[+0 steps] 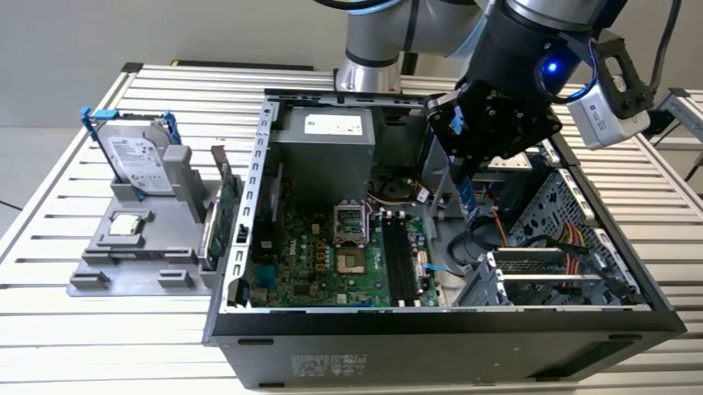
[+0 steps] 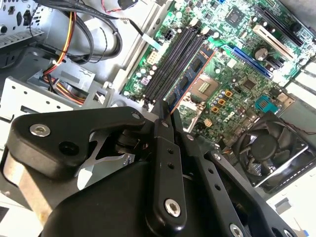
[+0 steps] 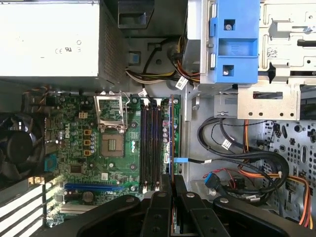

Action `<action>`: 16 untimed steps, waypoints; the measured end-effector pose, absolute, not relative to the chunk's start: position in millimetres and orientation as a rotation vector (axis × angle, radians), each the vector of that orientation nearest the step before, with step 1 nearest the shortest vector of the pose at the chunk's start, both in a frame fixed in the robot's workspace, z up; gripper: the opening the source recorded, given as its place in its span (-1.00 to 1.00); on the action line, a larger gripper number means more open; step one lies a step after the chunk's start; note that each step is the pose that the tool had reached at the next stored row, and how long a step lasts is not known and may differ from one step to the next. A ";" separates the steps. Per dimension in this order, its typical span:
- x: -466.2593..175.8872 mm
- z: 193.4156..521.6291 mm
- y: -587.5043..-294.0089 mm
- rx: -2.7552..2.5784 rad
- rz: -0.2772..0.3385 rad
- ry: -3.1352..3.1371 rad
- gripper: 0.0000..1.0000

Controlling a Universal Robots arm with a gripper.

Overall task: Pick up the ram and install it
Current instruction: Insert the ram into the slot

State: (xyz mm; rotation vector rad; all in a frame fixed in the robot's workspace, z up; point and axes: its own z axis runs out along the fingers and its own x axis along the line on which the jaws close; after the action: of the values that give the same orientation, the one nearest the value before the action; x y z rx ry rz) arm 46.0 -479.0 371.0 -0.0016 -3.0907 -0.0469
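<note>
Ram (image 3: 171, 133) edge-on, pinched by clenched gripper (image 3: 172, 179), above motherboard's memory slots (image 3: 150, 143)

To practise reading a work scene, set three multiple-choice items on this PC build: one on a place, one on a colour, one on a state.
1. Where is the hard drive?
A in the grey holder outside the case
B on the motherboard
C in a drive bay

2. What colour is the plastic drive caddy?
A red
B blue
C yellow

3. The gripper is:
A open
B shut on the ram
C shut on a cable

Answers:
1 A: it stands in the holder on the exterior view's left.
2 B: plainly blue in the first wrist view.
3 B: it pinches the ram over the memory slots.
</note>
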 end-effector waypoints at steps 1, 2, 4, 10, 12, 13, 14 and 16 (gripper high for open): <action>46.0 370.9 -479.1 -0.002 -0.047 -3.091 -1.00; 46.0 370.7 -479.1 -0.002 -0.047 -3.091 -1.00; 46.0 369.9 -479.0 -0.002 -0.047 -3.091 -1.00; 46.0 368.1 -479.1 -0.002 -0.047 -3.093 -1.00; 46.0 367.8 -479.1 -0.002 -0.047 -3.093 -1.00; 46.0 367.7 -479.1 -0.002 -0.047 -3.093 -1.00; 46.0 367.5 -479.1 -0.002 -0.047 -3.093 -1.00; 46.0 367.1 -479.0 -0.002 -0.047 -3.094 -1.00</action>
State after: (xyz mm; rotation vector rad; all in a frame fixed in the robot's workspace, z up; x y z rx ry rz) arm 46.0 -479.0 367.1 -0.0016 -3.0935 -0.0470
